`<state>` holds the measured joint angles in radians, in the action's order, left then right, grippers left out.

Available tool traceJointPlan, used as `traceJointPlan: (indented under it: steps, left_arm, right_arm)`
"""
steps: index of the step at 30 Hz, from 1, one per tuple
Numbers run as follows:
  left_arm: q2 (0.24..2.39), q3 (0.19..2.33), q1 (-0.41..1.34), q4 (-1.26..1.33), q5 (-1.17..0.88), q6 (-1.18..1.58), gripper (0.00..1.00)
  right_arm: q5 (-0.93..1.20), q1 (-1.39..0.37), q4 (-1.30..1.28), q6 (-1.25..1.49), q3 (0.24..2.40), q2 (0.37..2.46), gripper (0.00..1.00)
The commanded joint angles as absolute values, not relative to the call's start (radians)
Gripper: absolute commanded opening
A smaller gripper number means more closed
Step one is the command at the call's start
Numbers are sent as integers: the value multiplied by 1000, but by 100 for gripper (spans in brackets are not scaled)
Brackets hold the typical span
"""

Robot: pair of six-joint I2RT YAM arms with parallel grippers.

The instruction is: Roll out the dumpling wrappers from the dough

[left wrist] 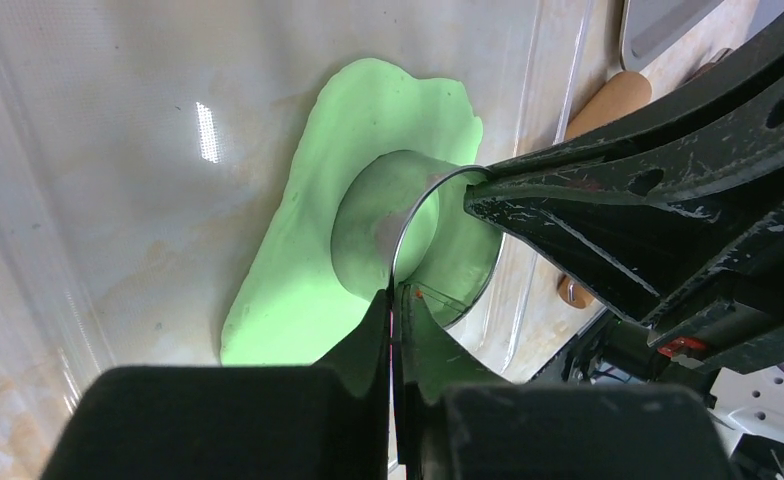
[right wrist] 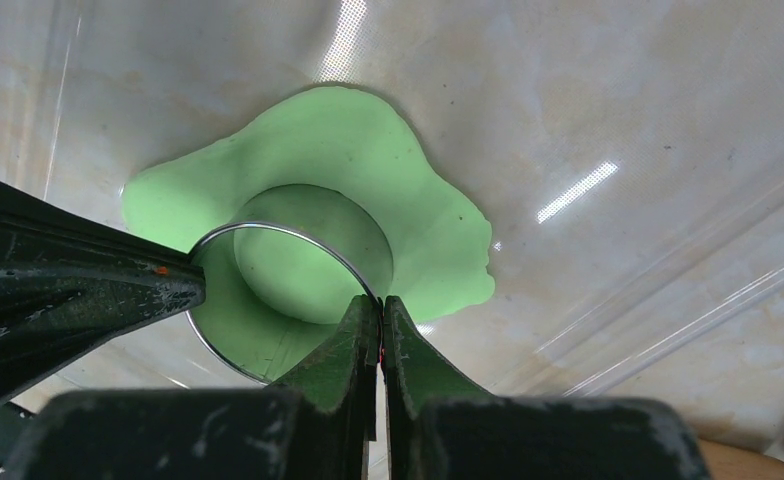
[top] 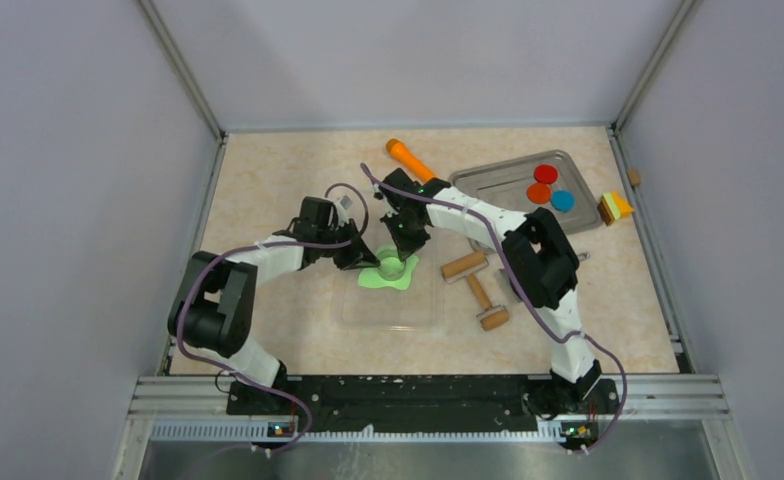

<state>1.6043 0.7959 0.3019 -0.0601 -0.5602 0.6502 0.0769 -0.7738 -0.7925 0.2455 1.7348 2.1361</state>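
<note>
Shows the dough (right wrist: 368, 150) spread as a thin, irregular lime-green sheet, lying flat on a clear plastic mat (top: 398, 312) at the middle of the table (top: 268, 180), between the two arms. Finds a round metal cutter ring (left wrist: 368, 215) standing upright on the sheet and enclosing a round patch of the same green. Cannot tell whether that patch is cut free. Has the left gripper (left wrist: 393, 300) pinched tight on the ring's thin wall, fingertips nearly meeting with only the metal between them. Has the right gripper (right wrist: 380, 312) clamped just as closely on the rim at another spot, so that both hold the one ring from different sides. Places one double-ended wooden roller just to the right of the mat, touching neither arm's fingers. Sets a metal tray (top: 498, 175) farther back on the right, carrying a red disc (top: 545, 172), an orange disc (top: 539, 193) and a blue disc (top: 563, 200) close together. Leaves an orange-handled tool (top: 409, 158) beside the tray's left end.
</note>
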Motion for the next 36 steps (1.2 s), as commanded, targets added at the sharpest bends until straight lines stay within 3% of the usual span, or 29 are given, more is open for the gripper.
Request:
traceJointPlan:
  steps: [1,13,22,36]
  left_arm:
    - [1626,777,304,-71,-508,607,0]
    - [1674,733,333,-100,-466,516,0]
    - [1695,643,348,-8,-409,496,0]
    - [1761,755,345,-31,-410,488,0]
  right_arm:
    - [85,-765,-768,235,1738,2144,0]
    - [62,-762,-505,334,1405,2009,0]
    - [57,-762,-428,409,1334,2001,0]
    - [160,-786,-426,487,1229,1986,0]
